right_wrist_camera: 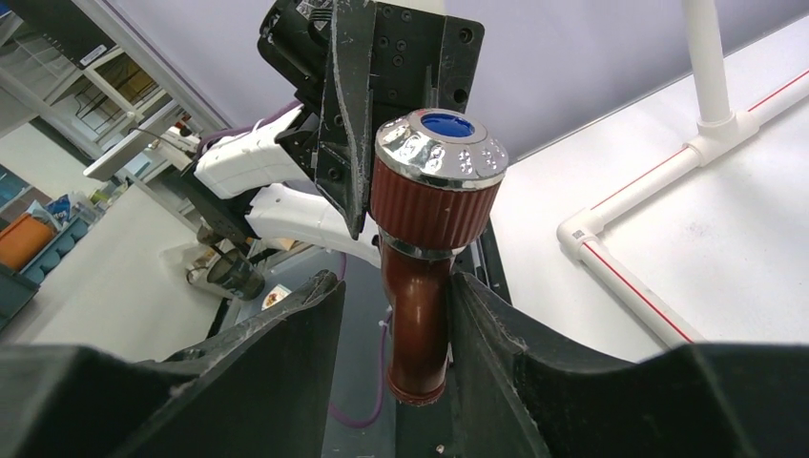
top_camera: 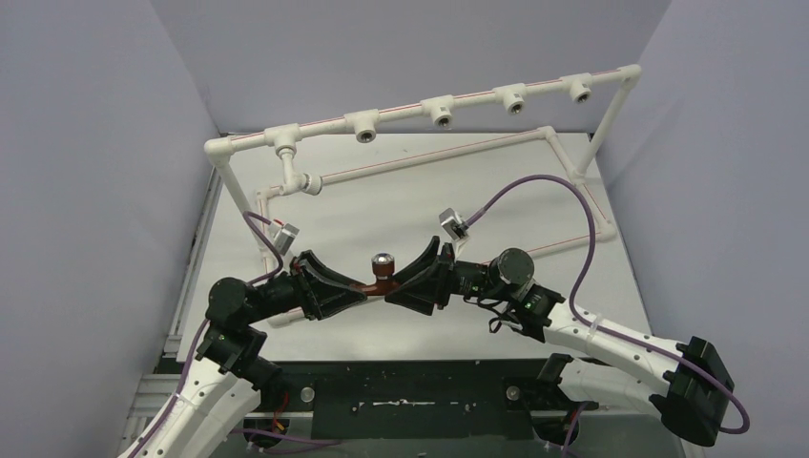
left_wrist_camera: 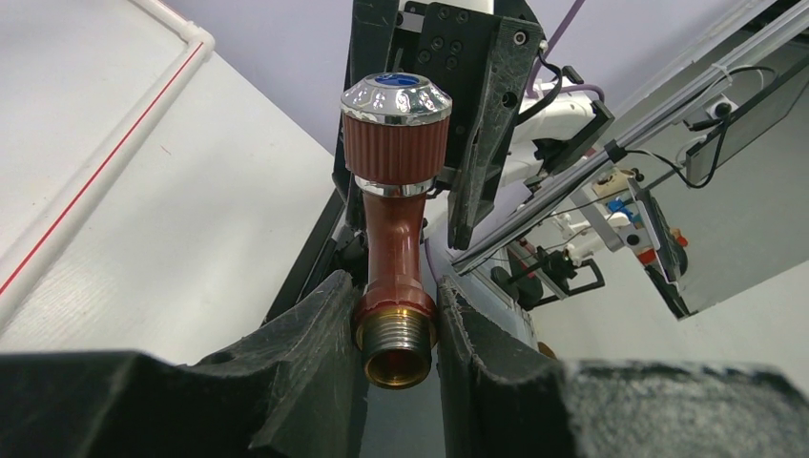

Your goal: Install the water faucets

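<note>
Nothing installed, I judge; brown faucet (top_camera: 381,273) mid-air at centre; left fingers (left_wrist_camera: 305,353) clamped on its threaded end; right fingers (right_wrist_camera: 286,353) around its spout, grip I cannot tell; 12 o'clock sockets (top_camera: 441,113) empty.

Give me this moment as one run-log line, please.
faucet: brown, held aloft | left gripper: shut on threaded end | right gripper: open around spout

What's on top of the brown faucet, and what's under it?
A ribbed knob with a chrome cap and blue centre tops the faucet. The left claw grips its threaded end; the table directly beneath is bare.
</note>
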